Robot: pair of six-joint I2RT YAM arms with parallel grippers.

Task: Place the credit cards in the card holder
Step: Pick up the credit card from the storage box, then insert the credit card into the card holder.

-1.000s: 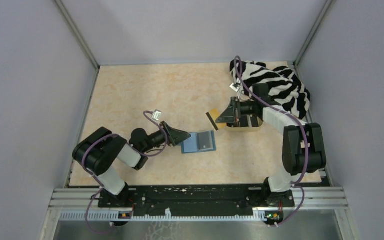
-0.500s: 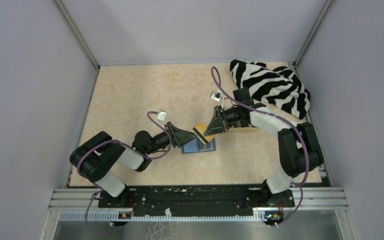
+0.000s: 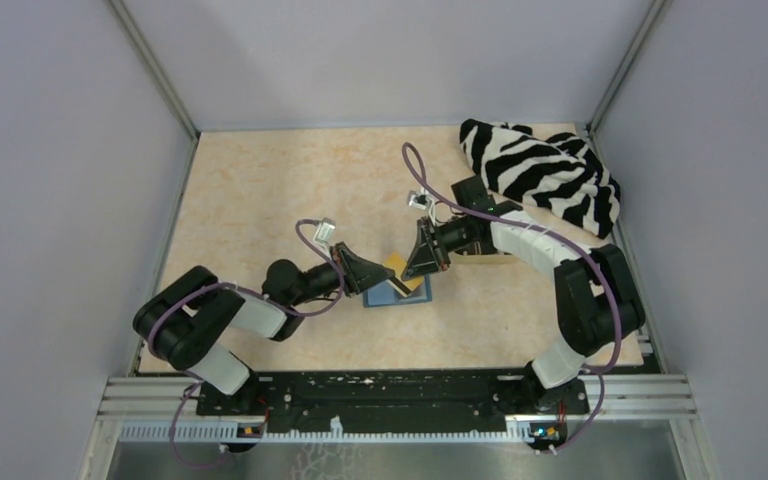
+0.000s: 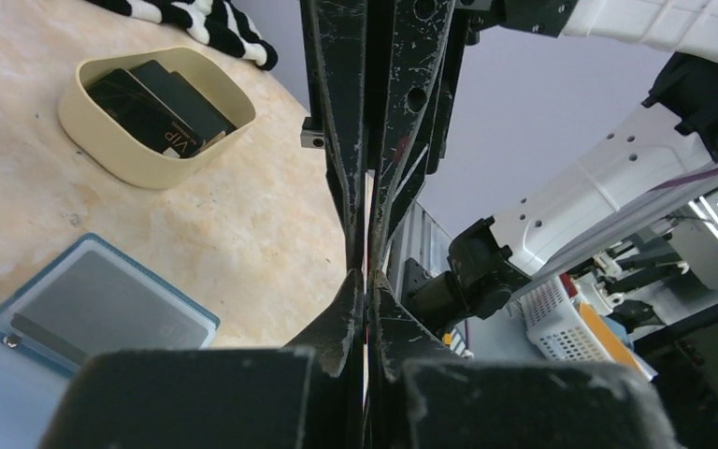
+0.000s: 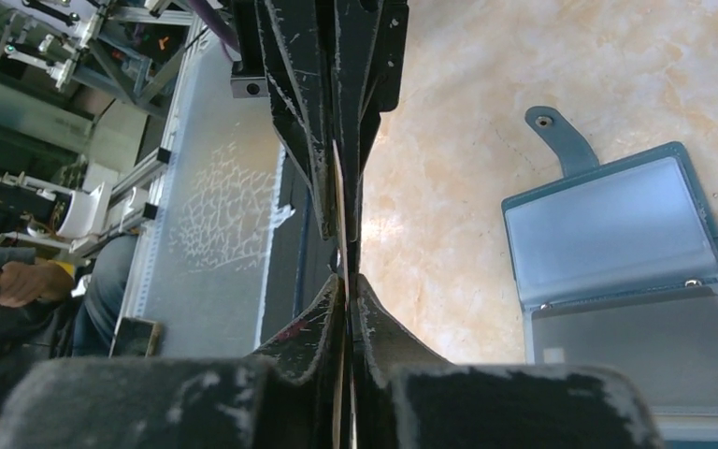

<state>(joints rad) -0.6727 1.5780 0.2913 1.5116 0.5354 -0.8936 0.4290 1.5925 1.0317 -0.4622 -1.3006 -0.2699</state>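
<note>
Orange-gold and thin, one of the credit cards (image 3: 396,265) is held roughly flat well above the open card holder (image 3: 412,293), caught between the two arms where they meet near the middle of the bench (image 3: 290,190). The right arm's fingers (image 3: 422,255) are pressed together on it; the right wrist view shows only its pale edge (image 5: 341,215) as a sliver in the narrow slit between them. The left arm's fingers (image 3: 360,271) are pinched just as tight from the opposite side, and a similar sliver (image 4: 367,224) shows in their slit, so they seem to grip the same card, though the contact itself is too fine to be sure of. The teal holder lies flat and unfolded like a booklet, its clear sleeves facing up and its snap tab (image 5: 553,136) flopped outward; no card can be seen in the sleeves. More black cards (image 4: 154,103) wait in the tan tray (image 4: 140,170) beyond, near the zebra-striped cloth (image 3: 545,175). This looks like a handover or re-grip of the first card, with the insertion itself not yet begun. The next move probably calls for one arm to let go while the other lowers the card, lines its short edge up with a sleeve mouth and slides it in, perhaps with the free arm pinning the holder so it does not skate across the bench.
</note>
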